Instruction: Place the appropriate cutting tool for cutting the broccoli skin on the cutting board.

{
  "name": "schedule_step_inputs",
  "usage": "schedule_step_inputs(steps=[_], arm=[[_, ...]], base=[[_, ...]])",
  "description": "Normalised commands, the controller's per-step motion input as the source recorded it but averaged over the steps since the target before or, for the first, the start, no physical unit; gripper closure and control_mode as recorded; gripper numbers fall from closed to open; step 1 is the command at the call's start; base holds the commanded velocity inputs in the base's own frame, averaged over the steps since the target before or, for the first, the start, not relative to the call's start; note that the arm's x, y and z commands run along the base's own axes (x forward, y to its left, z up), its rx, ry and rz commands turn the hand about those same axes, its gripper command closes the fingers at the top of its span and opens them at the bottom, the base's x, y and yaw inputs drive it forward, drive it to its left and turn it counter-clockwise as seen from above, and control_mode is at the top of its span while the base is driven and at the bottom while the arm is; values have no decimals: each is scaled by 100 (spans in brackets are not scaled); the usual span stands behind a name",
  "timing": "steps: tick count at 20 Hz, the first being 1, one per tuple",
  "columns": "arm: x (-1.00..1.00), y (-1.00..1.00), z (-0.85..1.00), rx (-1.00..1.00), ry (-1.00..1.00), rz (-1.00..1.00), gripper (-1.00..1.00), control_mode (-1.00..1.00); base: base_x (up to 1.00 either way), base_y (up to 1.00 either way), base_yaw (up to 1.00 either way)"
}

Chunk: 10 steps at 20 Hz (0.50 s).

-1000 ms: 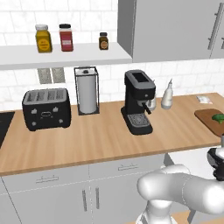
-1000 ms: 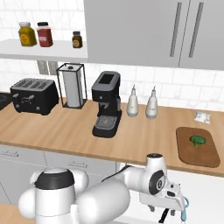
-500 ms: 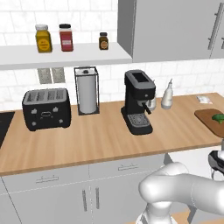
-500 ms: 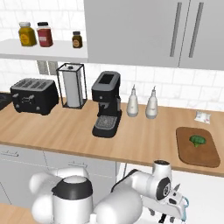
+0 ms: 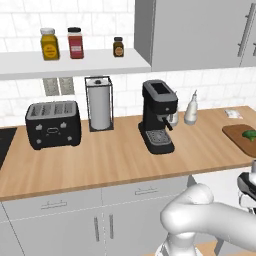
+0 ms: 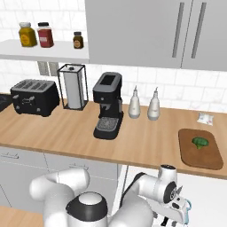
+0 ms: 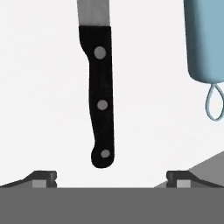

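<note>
showing knife [image 7: 101, 100] blade cropped above open pincer [image 7: 111, 177]

Bent low below the counter edge, white links folded across the bottom of both base views. In the left base view, bulky elbow link at lower centre-right, forearm running to the right frame edge, dark wrist joint at the far right. In the right base view, rounded shoulder with dark cap at bottom centre, wrist curling to the lower right, gripper [image 6: 179, 213] pointing down near the bottom edge. In the hand view, gripper [image 7: 112, 177] with jaws spread wide, one dark fingertip [image 7: 41, 177] at lower left, the other at lower right, nothing between.
</note>
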Motion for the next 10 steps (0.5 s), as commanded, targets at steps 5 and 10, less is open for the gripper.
schedule_step_inputs(steps=[5,10], arm=[[0,-10,-33,1,0,-4,-100,-100],[1,0,-14,0,0,-3,-100,-100]], base=[[0,0,0],[0,0,0]])
